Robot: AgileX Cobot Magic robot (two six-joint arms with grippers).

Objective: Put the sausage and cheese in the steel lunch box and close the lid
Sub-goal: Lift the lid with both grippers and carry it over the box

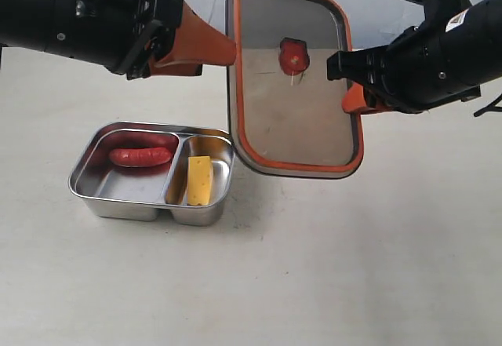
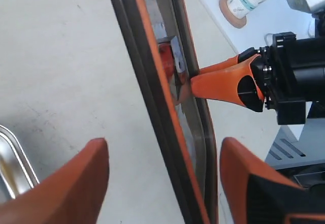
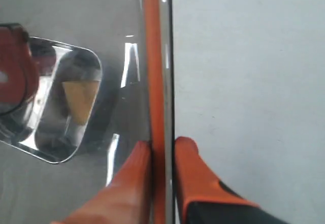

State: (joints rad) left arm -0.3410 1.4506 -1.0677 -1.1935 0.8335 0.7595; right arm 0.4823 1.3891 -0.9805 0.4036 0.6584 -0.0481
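**Holding the lid aloft beside the filled box**

The lid [image 1: 294, 118] hangs in the air, stood nearly upright, with its orange seal [image 1: 239, 126] and red valve [image 1: 292, 56] facing the exterior camera. The right claw [image 3: 162, 145] is clamped on the lid's right edge, one finger on each face of the rim. The left claw [image 2: 162, 142] is spread wide. The lid's left edge runs between its fingers, and neither finger presses on it in the left wrist view.

The box [image 1: 86, 177] sits on the table [image 1: 353, 267], below and to the left of the lid, uncovered. The sausage [image 1: 141, 156] lies lengthwise in the left compartment. The cheese [image 1: 199, 180] lies flat in the right one, beside the divider [image 1: 174, 169]. The lid's lower left corner hangs just beside the box's far right corner, apart from it.
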